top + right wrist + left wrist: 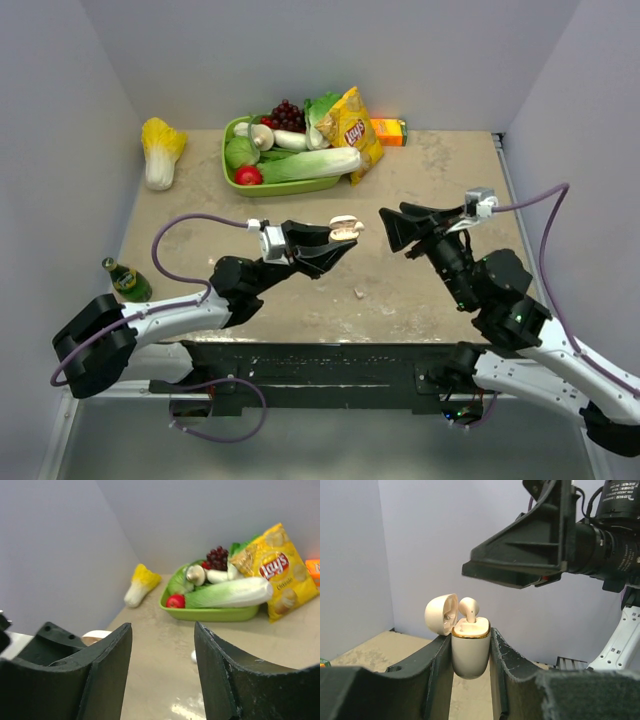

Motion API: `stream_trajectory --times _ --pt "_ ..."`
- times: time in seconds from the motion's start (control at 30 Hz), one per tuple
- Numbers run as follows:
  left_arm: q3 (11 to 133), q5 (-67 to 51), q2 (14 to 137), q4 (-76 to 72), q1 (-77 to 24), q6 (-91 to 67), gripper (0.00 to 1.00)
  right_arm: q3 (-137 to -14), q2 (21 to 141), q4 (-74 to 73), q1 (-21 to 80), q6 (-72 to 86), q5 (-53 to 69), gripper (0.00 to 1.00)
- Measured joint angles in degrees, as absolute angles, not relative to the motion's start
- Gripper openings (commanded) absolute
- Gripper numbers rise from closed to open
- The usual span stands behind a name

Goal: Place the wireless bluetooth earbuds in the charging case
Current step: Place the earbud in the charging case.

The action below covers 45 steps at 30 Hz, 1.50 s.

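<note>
Two robot arms meet above a tan table (430, 170). Near its middle, the left gripper (350, 237) clamps the sides of the white charging case (470, 655) (lid hinged open), holding it upright in mid-air. One earbud (469, 607) sits in its top, head poking out. Just right of the case hovers the right gripper (388, 230), jaws parted and empty.

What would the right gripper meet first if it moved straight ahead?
Probably the open charging case in the left gripper, though the right gripper may pass just above it.
</note>
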<state>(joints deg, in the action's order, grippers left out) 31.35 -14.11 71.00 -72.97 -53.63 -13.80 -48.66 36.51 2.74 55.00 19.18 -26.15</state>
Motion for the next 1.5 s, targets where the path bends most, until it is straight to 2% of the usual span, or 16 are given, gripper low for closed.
stream_trajectory --times 0.27,1.5 --pt "30.81 -14.09 70.48 -73.08 -53.63 -13.74 0.0 -50.0 42.5 -4.36 55.02 20.34 -28.51 0.55" --pt "30.44 -11.49 73.3 -74.35 -53.63 -11.07 0.0 -50.87 43.05 -6.5 54.83 21.87 -22.98 0.51"
